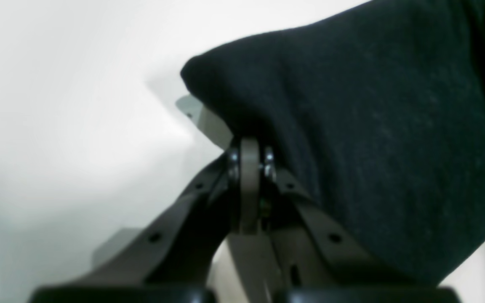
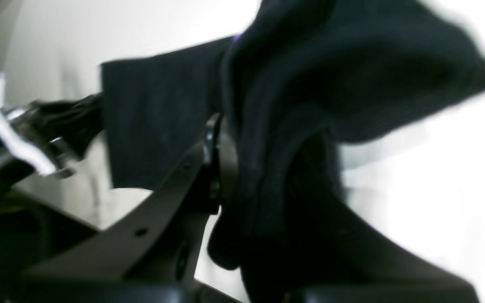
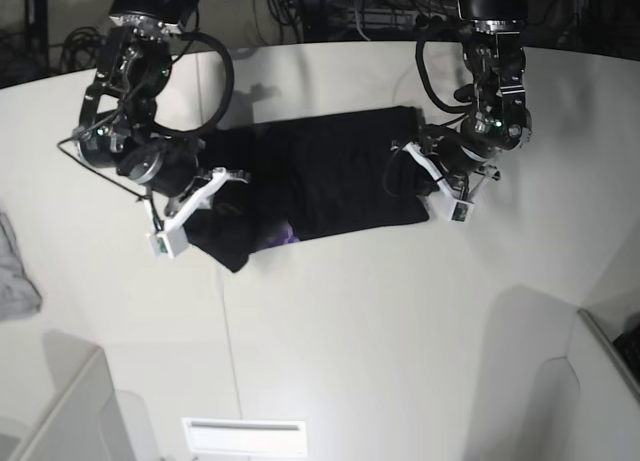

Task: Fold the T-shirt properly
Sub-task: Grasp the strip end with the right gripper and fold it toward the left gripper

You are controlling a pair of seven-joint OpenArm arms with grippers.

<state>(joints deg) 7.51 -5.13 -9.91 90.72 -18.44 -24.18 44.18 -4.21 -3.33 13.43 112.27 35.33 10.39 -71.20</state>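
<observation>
Two arms grip a black cotton T-shirt at opposite ends on my white table.

From my remote station, I see the shirt stretched between both arms across the far half of the tabletop, with a sliver of purple print showing at its near edge. The left gripper is clenched on a fold of the dark fabric, which drapes over its fingers. The right gripper is clamped on a thick bunched wad of the same shirt. A small grey cloth lies well apart at the table's edge.
</observation>
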